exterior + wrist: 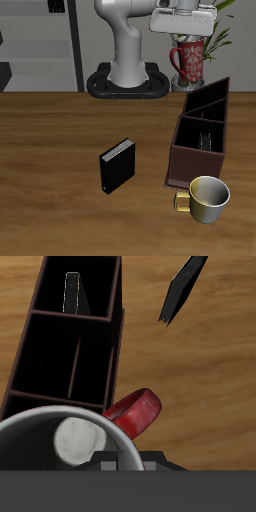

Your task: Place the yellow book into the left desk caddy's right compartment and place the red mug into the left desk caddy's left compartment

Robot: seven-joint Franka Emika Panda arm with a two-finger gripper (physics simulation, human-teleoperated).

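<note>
My gripper [188,32] is shut on the red mug [190,58] and holds it in the air above the back end of the left desk caddy [222,118]. In the wrist view the mug's pale grey inside [70,441] and red handle [135,411] fill the foreground, with the caddy [112,331] below them. The yellow book [207,141] stands on edge inside the caddy's longer section, nearer the table's front edge; it also shows in the wrist view [72,293]. The caddy's short section under the mug looks empty.
A black book [116,167] stands on the table beside the caddy, also in the wrist view [185,291]. A white and yellow mug [205,197] sits close to the caddy's front end. The robot's base [128,80] is behind.
</note>
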